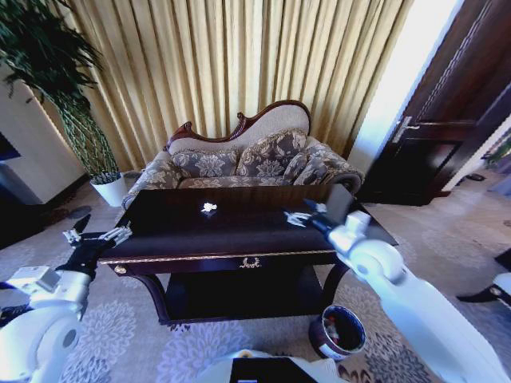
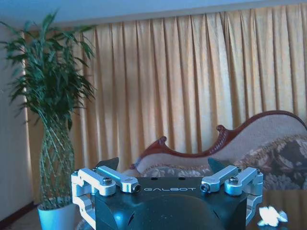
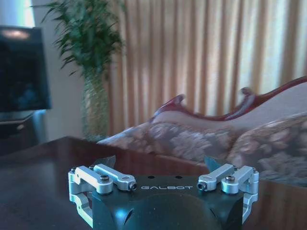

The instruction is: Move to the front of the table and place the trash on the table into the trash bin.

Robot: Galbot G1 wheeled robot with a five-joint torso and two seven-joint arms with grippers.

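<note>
Head view: right hand [image 1: 299,215] spread wide over the bench [image 1: 239,227]; left hand [image 1: 96,238] wide at 9 o'clock. Paper wad [image 1: 209,207] looks light, crushable; pinch its middle.

Counted: 1 dark glossy wooden table [image 1: 200,231] | 1 crumpled white paper wad [image 1: 209,207] | 1 round dark trash bin [image 1: 338,333] | 1 white plant pot [image 1: 109,189]

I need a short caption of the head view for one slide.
Both open pincers, left and right, at the dark table; a paper wad on top, trash bin below right.
</note>
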